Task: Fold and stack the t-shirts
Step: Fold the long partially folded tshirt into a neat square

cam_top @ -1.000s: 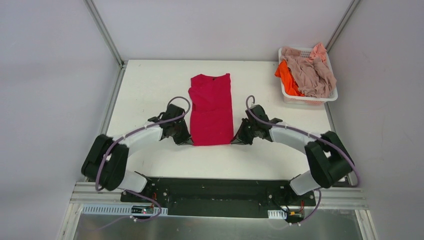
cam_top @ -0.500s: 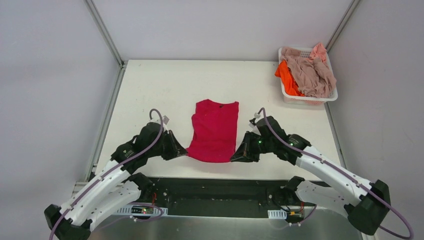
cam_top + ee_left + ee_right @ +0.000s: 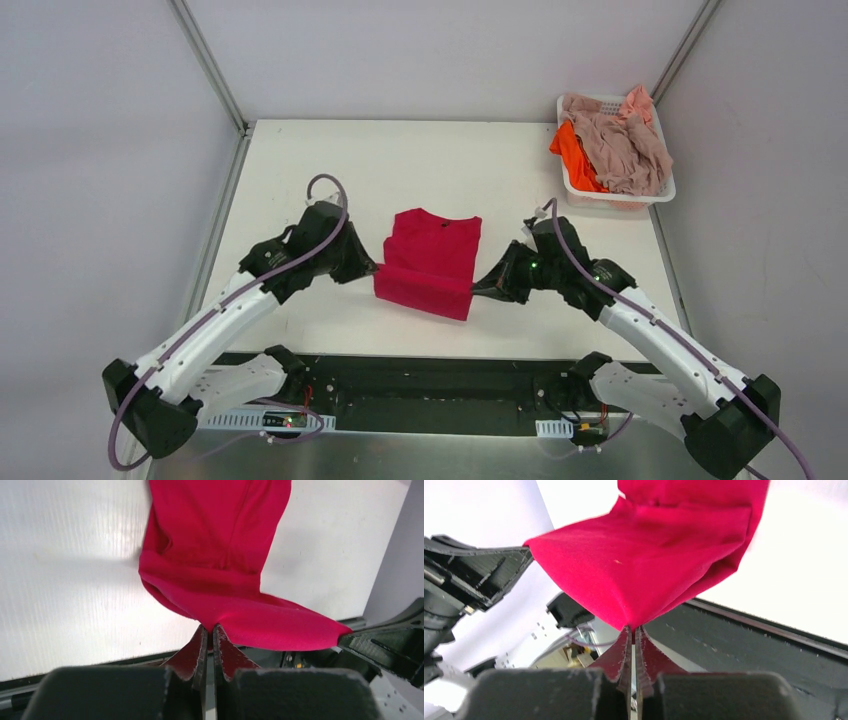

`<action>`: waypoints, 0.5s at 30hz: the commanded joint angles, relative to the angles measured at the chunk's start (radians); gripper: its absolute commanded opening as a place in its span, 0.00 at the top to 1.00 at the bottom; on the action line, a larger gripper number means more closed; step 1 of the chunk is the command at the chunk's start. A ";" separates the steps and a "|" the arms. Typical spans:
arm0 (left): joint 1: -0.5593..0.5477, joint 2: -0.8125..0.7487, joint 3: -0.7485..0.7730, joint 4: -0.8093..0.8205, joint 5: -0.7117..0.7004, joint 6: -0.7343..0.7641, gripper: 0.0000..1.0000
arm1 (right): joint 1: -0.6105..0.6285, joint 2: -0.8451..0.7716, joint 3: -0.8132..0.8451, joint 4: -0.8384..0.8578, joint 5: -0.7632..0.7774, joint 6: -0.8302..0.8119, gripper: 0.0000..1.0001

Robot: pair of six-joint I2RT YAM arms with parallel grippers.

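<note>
The crimson red t-shirt [image 3: 430,262] lies mid-table, its near hem lifted and carried over its far part. My left gripper [image 3: 374,272] is shut on the hem's left corner, and the shirt [image 3: 225,560] shows in the left wrist view pinched at the fingertips [image 3: 209,627]. My right gripper [image 3: 477,288] is shut on the hem's right corner, and the shirt [image 3: 649,555] hangs taut from its tips [image 3: 632,627]. An orange t-shirt [image 3: 574,152] and pinkish-beige t-shirts [image 3: 622,140] are heaped in the white basket [image 3: 628,196].
The basket stands at the table's far right corner by the right wall. The white table [image 3: 300,180] is bounded by grey walls with metal rails. The black base plate [image 3: 430,375] runs along the near edge.
Both grippers have lifted the shirt's near hem and carried it away from the table's near edge over the shirt, so the cloth is now doubled and shorter. Both arms have risen.
</note>
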 commanded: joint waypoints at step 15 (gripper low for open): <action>0.170 0.573 0.438 0.052 -0.060 0.218 1.00 | -0.308 0.319 0.200 0.127 0.020 -0.115 1.00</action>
